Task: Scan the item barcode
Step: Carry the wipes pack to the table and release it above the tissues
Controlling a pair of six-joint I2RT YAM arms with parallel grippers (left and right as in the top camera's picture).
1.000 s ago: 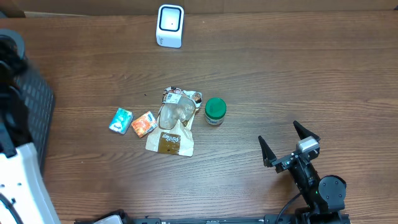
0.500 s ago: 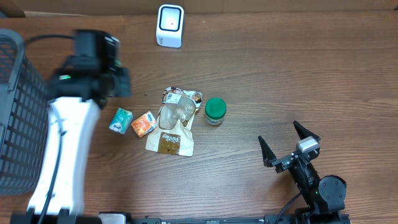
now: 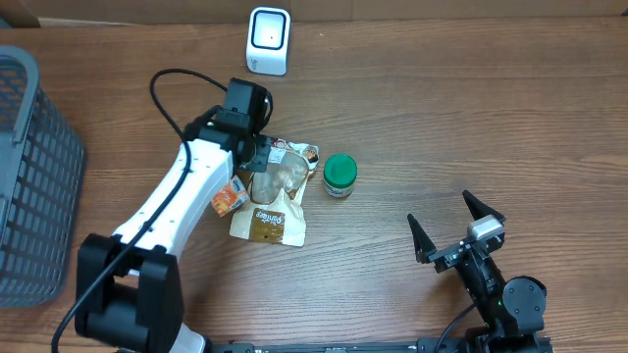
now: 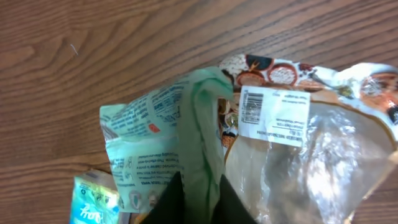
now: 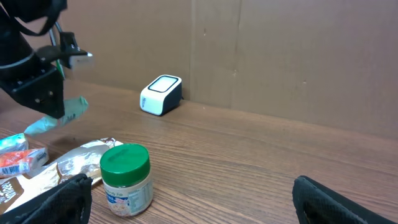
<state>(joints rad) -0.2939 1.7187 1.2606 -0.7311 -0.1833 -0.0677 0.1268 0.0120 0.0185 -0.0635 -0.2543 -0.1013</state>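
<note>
A pale green packet (image 4: 155, 130) is pinched along its fold by my left gripper (image 4: 200, 182), which is shut on it. The right wrist view shows this packet (image 5: 65, 115) hanging just above the table under the left gripper (image 3: 257, 157). Below it lies a clear snack bag (image 3: 275, 196) whose white barcode label (image 4: 273, 112) faces up. The white scanner (image 3: 268, 40) stands at the back of the table. My right gripper (image 3: 439, 208) rests open at the front right, holding nothing.
A green-lidded jar (image 3: 340, 176) stands right of the bag. An orange packet (image 3: 228, 199) and a teal packet (image 4: 93, 199) lie left of it. A dark mesh basket (image 3: 39, 176) fills the left edge. A cardboard wall (image 5: 280, 56) runs behind the scanner.
My left arm has swung from the basket on the left to above the pile in the middle, with the green packet in its fingers. The right arm has not moved.
</note>
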